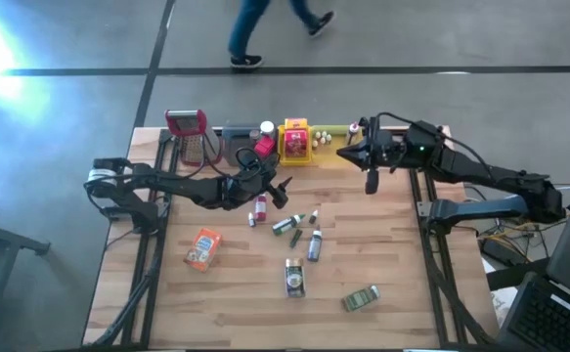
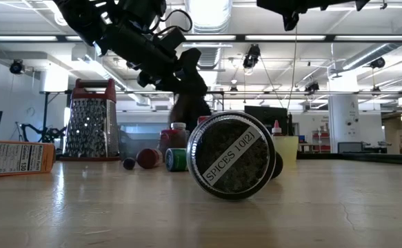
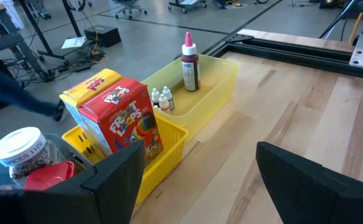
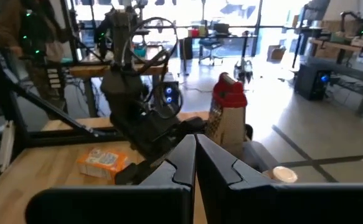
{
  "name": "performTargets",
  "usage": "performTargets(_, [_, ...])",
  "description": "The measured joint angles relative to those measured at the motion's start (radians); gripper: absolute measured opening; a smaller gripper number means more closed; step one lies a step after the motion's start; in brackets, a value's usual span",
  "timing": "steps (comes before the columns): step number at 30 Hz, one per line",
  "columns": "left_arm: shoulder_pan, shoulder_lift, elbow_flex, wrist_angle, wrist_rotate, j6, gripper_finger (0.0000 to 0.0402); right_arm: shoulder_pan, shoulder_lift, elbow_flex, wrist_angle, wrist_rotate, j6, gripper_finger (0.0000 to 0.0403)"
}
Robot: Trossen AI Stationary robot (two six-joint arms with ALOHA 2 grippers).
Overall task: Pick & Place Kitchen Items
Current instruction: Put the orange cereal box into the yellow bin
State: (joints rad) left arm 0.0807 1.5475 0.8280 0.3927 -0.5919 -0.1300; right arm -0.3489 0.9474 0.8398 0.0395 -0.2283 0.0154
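Near the low camera, a spice tin (image 2: 232, 155) lay on its side, lid facing outward. My left claw (image 1: 277, 189) hung released; my right claw (image 1: 346, 154) was clenched empty.

"SPICES 10(2)" on round tin lid (image 2: 232, 164), "Froot Loops" on cereal box (image 3: 126, 118)

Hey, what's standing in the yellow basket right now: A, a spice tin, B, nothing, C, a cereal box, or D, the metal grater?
C: a red and yellow cereal box stands upright in the yellow basket; the grater stands apart on the table.
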Motion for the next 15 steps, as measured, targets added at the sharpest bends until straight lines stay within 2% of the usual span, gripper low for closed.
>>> performTargets(7, [0.000,0.000,0.000,0.016,0.000,0.000,0.0310,0.031,0.091,0.000,0.002,0.068,0.009,0.0009])
performTargets(15, [0.000,0.000,0.007,0.035,0.000,0.000,0.0310,0.054,0.213,0.012,0.002,0.074,0.034,0.0008])
